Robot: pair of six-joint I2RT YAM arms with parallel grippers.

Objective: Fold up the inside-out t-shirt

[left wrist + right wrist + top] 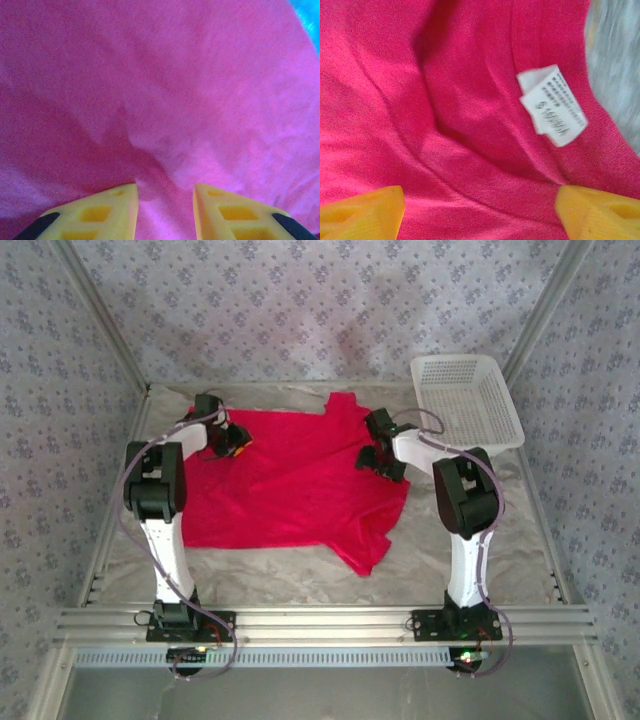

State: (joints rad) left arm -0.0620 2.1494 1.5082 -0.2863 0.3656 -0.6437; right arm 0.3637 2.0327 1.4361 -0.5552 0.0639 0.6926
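Soft even light, faint shadows; close wrist views blur, the left tinting the t-shirt magenta.

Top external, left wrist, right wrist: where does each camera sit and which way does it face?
Top external: above and behind the bases, looking down on the table, red t-shirt and white basket; both arms show.
Left wrist: behind the left claw, facing down at the t-shirt close up; yellow fingers show, apart.
Right wrist: behind the right claw, facing cloth around the white tag; fingers wide apart.
Shared: all three see the t-shirt.
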